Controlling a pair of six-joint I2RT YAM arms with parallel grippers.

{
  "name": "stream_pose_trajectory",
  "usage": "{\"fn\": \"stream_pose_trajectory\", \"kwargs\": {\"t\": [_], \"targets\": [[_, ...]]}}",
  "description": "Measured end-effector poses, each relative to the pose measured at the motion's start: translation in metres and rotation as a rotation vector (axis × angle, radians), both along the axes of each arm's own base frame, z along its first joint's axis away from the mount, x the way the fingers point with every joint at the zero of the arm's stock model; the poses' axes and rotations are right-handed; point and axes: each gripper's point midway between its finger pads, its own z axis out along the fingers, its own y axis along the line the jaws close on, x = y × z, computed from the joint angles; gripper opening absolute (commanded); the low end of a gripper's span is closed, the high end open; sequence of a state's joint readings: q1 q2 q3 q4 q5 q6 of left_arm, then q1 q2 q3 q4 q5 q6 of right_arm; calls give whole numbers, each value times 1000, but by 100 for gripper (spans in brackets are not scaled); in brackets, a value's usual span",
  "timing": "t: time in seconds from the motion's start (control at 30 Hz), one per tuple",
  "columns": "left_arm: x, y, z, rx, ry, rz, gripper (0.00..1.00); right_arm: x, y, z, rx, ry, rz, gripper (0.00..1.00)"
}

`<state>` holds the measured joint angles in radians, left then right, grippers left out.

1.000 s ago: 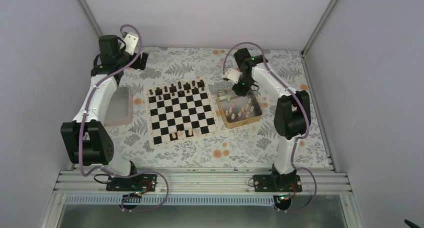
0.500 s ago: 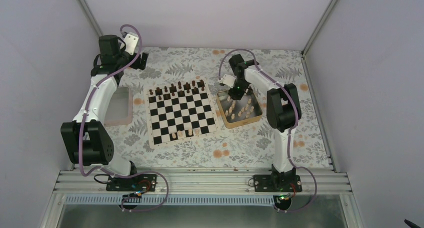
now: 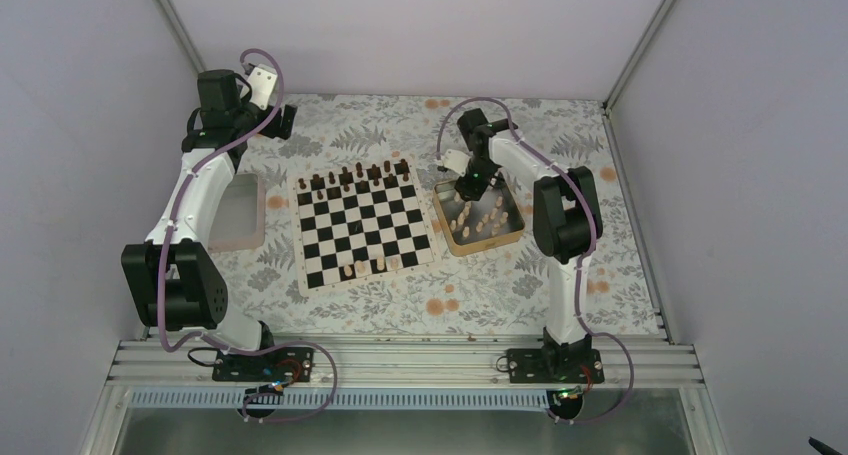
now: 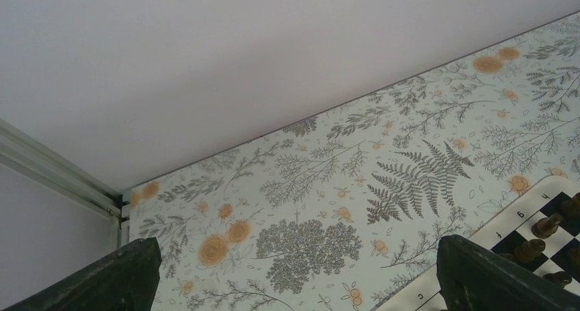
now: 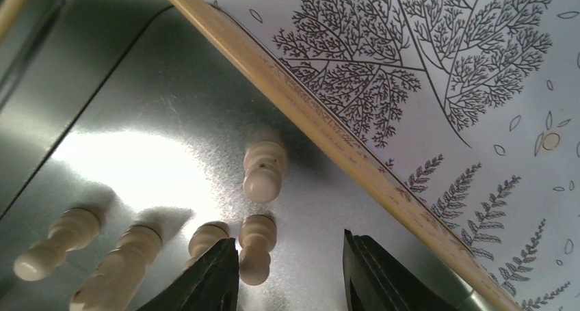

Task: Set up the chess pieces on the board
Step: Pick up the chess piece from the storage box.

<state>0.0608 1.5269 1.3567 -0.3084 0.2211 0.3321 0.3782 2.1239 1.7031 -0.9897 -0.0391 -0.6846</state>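
ON THE TABLE: Most of the light tan chess pieces [image 3: 487, 215] stand loose in the gold tin tray [image 3: 440, 218], which sits just to the right of the board [image 3: 366, 225], within easy reach of the right arm. A few light pieces already stand along the board's near rank. The dark brown pieces [image 3: 355, 178] line its far edge, so the job looks more than half done.

The right gripper [image 3: 468, 187] dips into the tray's far-left corner. Its wrist camera shows the jaws parted to a moderate gap and gripping nothing. One upright piece [image 5: 256, 251] stands between them, close against one finger [image 5: 215, 278], and the gripper appears lined up to close on it. Neighbouring pieces stand upright on the shiny metal, one close under the tray's rim, and they may well topple if nudged.

The left gripper [image 3: 280, 120] hangs high over the far-left corner of the floral tablecloth [image 3: 400, 297], its fingers spread wide and empty. It seems parked clear of its partner's work. A pale tray [image 3: 240, 243] sits to the left of the board.

The left wrist view catches a corner of the board's cream border, printed with small coordinate characters. They are too small and too turned to read with confidence. No brand or label can be made out on the tray, the arms or the cloth.
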Motion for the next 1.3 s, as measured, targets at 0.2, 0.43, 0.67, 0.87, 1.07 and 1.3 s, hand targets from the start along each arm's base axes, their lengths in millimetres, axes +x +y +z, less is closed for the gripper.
{"fn": "stream_pose_trajectory", "kwargs": {"t": [0.2,0.43,0.67,0.87,1.07,1.3], "targets": [[0,0,0,0,0,0,100,-2,5,1,30,13,5,40],[0,0,-1,0,2,1,100,2,15,7,77,3,13,41],[0,0,-2,0,3,1,100,0,18,1,87,20,17,40],[0,0,-2,0,5,1,100,0,22,-2,92,25,23,38],[0,0,-2,0,5,1,100,-1,23,-10,89,37,26,27],[0,0,-2,1,5,1,100,-2,28,-18,87,47,32,10]]}}
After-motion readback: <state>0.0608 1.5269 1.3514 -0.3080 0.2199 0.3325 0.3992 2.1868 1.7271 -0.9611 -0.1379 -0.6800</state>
